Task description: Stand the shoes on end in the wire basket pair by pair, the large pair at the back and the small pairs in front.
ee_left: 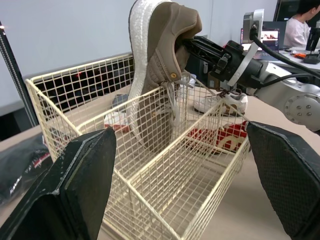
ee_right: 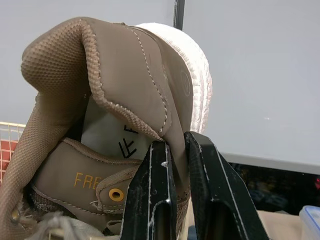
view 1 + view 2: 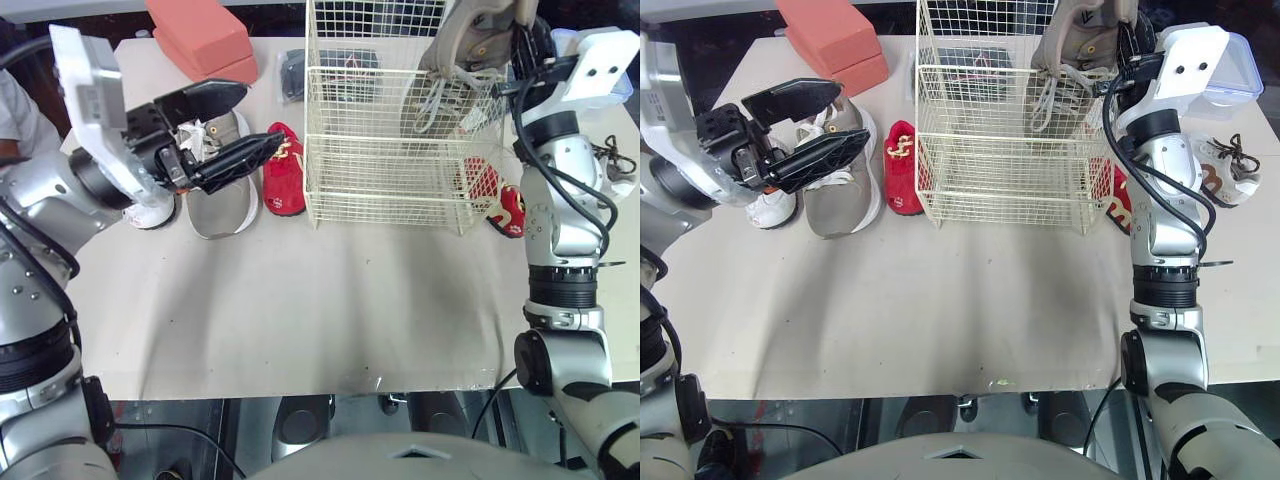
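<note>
Over the back compartment of the basket (image 3: 385,205), the right gripper (image 2: 176,141) holds the tan shoe (image 1: 160,75), jaws clamped on its heel collar. The shoe hangs toe down and heel up, its toe already below the rim on the basket's right side; can't tell if it touches the floor of the basket. The front compartment looks bare.

The left gripper (image 3: 255,118) has jaws wide apart and nothing in them. It hovers above the shoes left of the basket.

Progress: early. Judging by the layout, this is the first shoe going in and no pair is done.

Left to do:
- grey shoe (image 3: 220,205), probably the tan one's mate, lies flat on the table
- white shoe (image 3: 150,212) just beside it
- red shoe (image 3: 284,180) close against the basket's left wall
- second red shoe (image 3: 508,208) outside the right wall
- laced small shoe (image 3: 1225,170) further right

All of these lie outside the basket, so the large mate and every small pair remain to be stood up.
</note>
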Controlling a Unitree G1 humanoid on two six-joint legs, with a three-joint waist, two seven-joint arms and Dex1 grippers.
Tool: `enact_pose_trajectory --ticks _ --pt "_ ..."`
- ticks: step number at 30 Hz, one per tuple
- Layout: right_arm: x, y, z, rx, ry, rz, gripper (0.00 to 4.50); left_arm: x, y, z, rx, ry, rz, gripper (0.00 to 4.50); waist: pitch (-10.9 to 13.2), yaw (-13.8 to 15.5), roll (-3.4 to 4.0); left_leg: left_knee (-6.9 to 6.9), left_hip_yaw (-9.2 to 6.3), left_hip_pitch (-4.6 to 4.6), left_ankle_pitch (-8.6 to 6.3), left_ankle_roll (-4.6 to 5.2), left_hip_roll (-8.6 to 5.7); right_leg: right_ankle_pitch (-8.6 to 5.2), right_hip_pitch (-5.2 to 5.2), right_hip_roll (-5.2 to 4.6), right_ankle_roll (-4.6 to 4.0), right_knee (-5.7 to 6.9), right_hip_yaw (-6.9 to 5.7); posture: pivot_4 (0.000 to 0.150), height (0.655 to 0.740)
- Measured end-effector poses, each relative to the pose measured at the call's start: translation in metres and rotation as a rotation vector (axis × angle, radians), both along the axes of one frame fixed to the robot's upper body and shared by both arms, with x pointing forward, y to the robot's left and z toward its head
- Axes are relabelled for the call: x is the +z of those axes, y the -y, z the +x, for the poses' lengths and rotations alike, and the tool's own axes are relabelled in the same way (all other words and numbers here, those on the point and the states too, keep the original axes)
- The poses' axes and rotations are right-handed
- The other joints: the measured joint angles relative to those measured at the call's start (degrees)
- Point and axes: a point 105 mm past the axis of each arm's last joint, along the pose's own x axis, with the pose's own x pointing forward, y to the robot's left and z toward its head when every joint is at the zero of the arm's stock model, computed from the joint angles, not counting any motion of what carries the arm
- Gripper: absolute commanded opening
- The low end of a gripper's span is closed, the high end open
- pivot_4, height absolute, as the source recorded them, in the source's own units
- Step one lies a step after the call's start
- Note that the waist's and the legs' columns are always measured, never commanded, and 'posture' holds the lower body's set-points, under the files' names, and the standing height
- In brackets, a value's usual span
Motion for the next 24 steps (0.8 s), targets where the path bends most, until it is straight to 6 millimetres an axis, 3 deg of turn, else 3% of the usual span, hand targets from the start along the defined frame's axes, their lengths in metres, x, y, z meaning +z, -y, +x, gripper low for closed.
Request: enact_pose_trajectory --ticks 8,20,24 --pt "-0.004 0.011 -0.006 -0.035 -0.012 0.005 4.45 0.002 0.001 -0.002 -0.026 0.034 -0.008 4.5 0.0 -0.22 0.01 -0.03 0.02 0.01 0.0 0.0 0.0 0.0 -0.02 0.03 0.0 0.0 0.02 0.15 0.686" --pt "-0.009 0.028 -0.044 0.024 -0.022 -0.079 4.45 -0.004 -0.012 0.006 0.037 0.033 -0.012 4.5 0.0 -0.18 0.01 -0.03 0.03 0.03 0.0 0.0 0.01 -0.01 -0.02 0.05 0.01 0.0 0.03 0.15 0.686" --pt "-0.016 -0.004 -0.07 0.348 -0.127 -0.086 4.45 -0.011 -0.031 0.02 0.138 0.011 -0.023 4.5 0.01 -0.4 0.01 -0.06 0.04 0.07 -0.01 0.0 0.03 -0.02 -0.02 0.12 0.0 -0.01 0.04 0.15 0.686"
